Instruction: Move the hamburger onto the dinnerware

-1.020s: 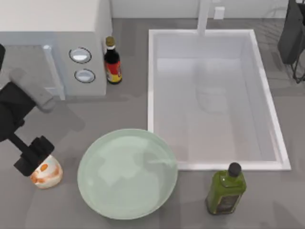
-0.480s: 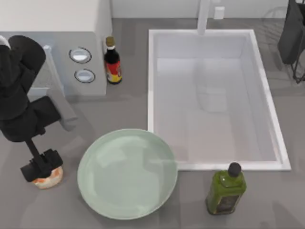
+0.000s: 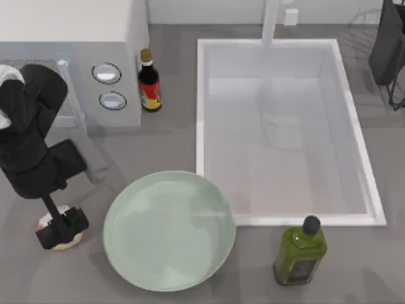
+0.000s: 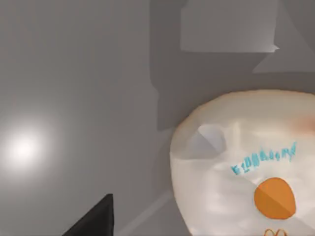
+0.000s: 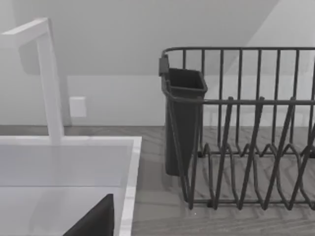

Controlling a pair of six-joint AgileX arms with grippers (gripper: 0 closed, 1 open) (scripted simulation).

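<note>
Covering more of the hamburger [image 3: 61, 235] than before, left tool [image 3: 62, 228] lower.

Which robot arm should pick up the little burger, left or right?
Left, probably. The left gripper is right over the hamburger, beside the plate. The right arm is parked far away past the sink.

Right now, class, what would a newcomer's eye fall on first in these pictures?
The large round pale mint-green plate near the table's front, beside a white rectangular sink. At its left the black left gripper sits over the small cream-white hamburger with orange patches. A green oil bottle stands right of the plate.
</note>
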